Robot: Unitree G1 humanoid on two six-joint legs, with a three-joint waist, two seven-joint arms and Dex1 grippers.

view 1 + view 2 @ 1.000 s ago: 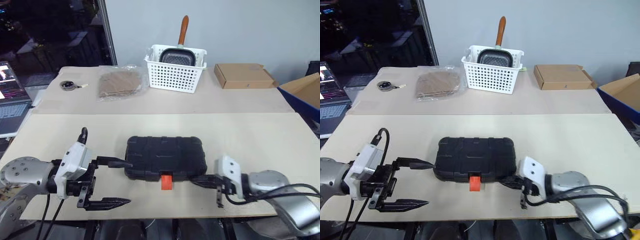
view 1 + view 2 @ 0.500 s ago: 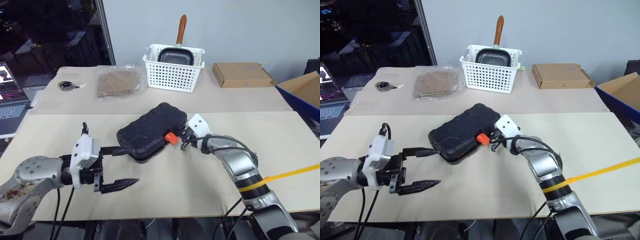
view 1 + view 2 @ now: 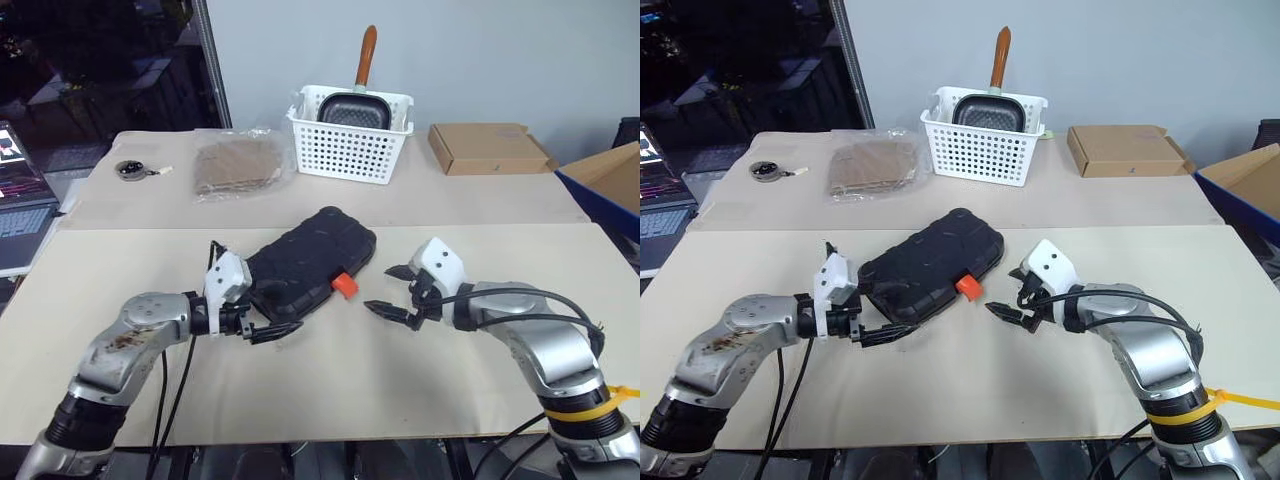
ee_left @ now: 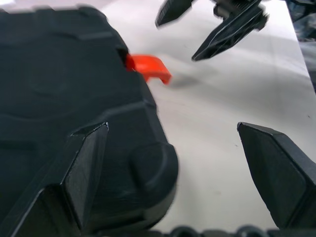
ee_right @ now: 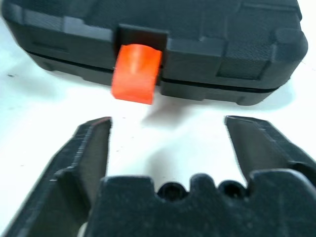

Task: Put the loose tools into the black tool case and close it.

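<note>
Right wrist view: the right gripper [image 5: 168, 133] is spread, faced at the orange latch [image 5: 136, 74]; left wrist view: the black tool case [image 3: 305, 262] is flanked by the spread left gripper [image 3: 262, 322], probably for steadying.

Left gripper [image 3: 268, 322] of two black fingers, jaws spread wide, reaching rightward from a silver forearm at near left, low over the tabletop. Right gripper [image 3: 392, 290] of two black fingers, jaws parted, pointing leftward and slightly down from a bent silver arm at near right.

Beige table [image 3: 520, 390], black tool case [image 3: 305, 263]
</note>
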